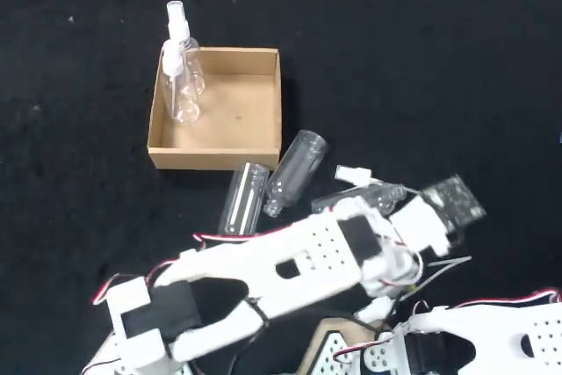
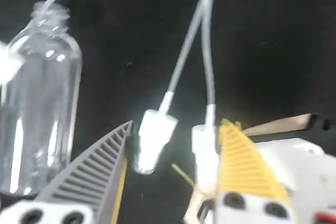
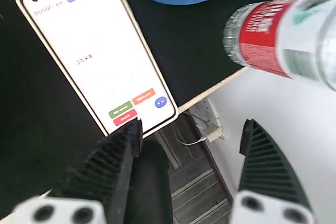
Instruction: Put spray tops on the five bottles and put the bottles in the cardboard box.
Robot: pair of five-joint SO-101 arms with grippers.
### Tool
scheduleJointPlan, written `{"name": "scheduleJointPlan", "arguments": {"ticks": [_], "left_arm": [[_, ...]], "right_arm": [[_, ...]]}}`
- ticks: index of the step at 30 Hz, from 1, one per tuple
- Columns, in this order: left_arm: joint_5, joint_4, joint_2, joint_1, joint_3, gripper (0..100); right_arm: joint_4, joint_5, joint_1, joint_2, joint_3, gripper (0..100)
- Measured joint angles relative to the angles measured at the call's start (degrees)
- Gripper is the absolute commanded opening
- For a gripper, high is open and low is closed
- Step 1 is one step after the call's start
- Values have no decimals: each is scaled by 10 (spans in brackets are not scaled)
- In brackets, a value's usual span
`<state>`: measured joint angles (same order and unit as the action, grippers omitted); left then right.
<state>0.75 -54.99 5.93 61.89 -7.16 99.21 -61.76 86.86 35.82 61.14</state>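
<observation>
Left wrist view: left gripper [image 2: 177, 129] is straddling two spray tops [image 2: 152, 140], jaws spread.
They are looking light and slick, with bendy tubes; pinching the stiff white head is seeming safest.

A white arm [image 1: 299, 261] covers part of a clear plastic bottle [image 1: 386, 191] lying near the open brown cardboard box [image 1: 215, 157], toward the arms. In the left wrist view two white spray tops [image 2: 152, 137] are blurred. Their thin tubes [image 2: 186, 56] and a clear open-necked bottle [image 2: 42, 103] are cut off by the edges.
</observation>
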Motion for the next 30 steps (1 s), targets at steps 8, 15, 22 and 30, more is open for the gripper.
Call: {"name": "scheduleJointPlan", "arguments": {"ticks": [8,15,22,30], "left_arm": [[0,49,105,8,6,270],[0,55,181,25,54,270],[-1,55,207,26,75,226],[-30,41,207,28,84,48]], "right_arm": [[0,-25,0,33,0,273],[0,-33,0,33,0,273],[0,-33,0,33,0,273],[-3,-33,1,33,-1,273]]}}
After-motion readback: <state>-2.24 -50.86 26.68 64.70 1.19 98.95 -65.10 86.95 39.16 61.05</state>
